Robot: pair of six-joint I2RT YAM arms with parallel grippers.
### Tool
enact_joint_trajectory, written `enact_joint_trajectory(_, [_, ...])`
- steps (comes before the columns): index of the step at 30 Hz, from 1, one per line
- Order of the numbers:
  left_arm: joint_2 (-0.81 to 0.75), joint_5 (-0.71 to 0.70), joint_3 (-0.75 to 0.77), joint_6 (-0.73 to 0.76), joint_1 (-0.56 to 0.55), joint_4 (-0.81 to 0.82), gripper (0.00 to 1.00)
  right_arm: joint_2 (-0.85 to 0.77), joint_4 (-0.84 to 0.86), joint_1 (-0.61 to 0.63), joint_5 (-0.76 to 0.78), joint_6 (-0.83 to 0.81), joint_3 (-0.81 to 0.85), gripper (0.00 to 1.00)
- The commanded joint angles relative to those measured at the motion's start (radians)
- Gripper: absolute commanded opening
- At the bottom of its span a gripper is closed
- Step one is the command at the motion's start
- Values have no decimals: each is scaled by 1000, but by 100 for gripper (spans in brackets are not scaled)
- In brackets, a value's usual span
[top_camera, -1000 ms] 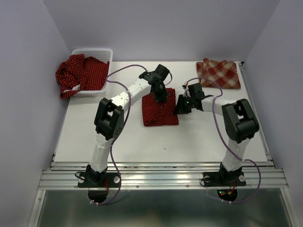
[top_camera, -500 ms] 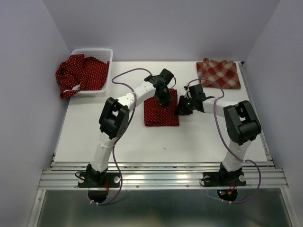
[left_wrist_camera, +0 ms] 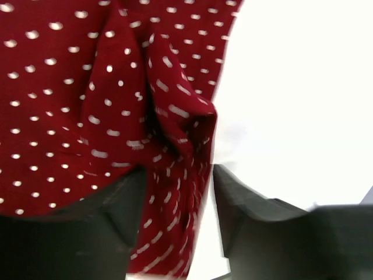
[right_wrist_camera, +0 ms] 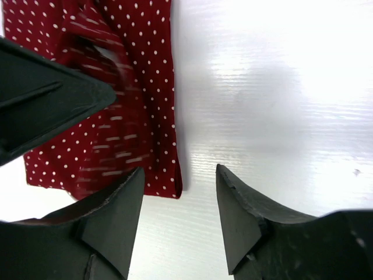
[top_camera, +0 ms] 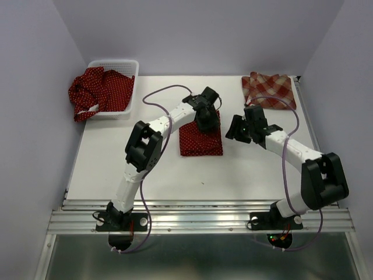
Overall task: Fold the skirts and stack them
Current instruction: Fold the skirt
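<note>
A folded dark red skirt with white dots (top_camera: 201, 140) lies mid-table. My left gripper (top_camera: 205, 119) hovers over its far edge, jaws apart. In the left wrist view a raised fold of this skirt (left_wrist_camera: 175, 128) runs between the left gripper's (left_wrist_camera: 178, 175) fingers, with a gap at the right finger. My right gripper (top_camera: 236, 129) stands open just right of the skirt. In its wrist view the right gripper (right_wrist_camera: 179, 172) is over bare table beside the skirt's corner (right_wrist_camera: 166, 181). A plaid skirt (top_camera: 269, 90) lies folded at the far right. More dotted skirts (top_camera: 93, 93) spill from the basket.
The white lattice basket (top_camera: 119, 63) stands at the far left corner of the table (top_camera: 250, 169). Purple walls close in on both sides and the back. A dark part of the left arm (right_wrist_camera: 41, 99) shows in the right wrist view.
Both grippers have opened. The left one has let go of the dotted skirt's fold. The right arm has drawn back to the right, off the skirt's edge.
</note>
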Motion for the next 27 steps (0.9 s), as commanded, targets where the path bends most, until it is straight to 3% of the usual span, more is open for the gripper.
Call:
enact_joint_trajectory(1, [-42, 6, 93, 28, -27, 31, 66, -115, -56, 7, 135, 35, -32, 61])
enact_joint_trajectory(2, [-42, 10, 104, 32, -32, 34, 87, -132, -77, 7, 138, 36, -36, 64])
enact_joint_trajectory(3, [-42, 15, 125, 40, -37, 36, 94, -151, -87, 7, 143, 36, -39, 66])
enact_joint_trajectory(6, [-48, 30, 149, 58, -40, 31, 96, -232, -114, 7, 152, 13, -58, 77])
enact_joint_trajectory(8, [-59, 17, 147, 72, -40, 27, 99, -289, -111, 7, 117, -17, -65, 96])
enact_joint_trajectory(9, [-76, 6, 141, 77, -40, 24, 99, -301, -108, 7, 95, -68, -64, 100])
enact_joint_trajectory(14, [-152, -78, 106, 112, -15, 18, 99, -304, -58, 7, -159, -160, -38, 100])
enact_joint_trajectory(21, [-342, -189, -32, 144, 110, 38, 99, -156, 85, 58, -409, -194, 40, 100])
enact_joint_trajectory(27, [-517, -230, -348, 152, 226, 89, 99, 96, 140, 138, -377, -191, 220, 100])
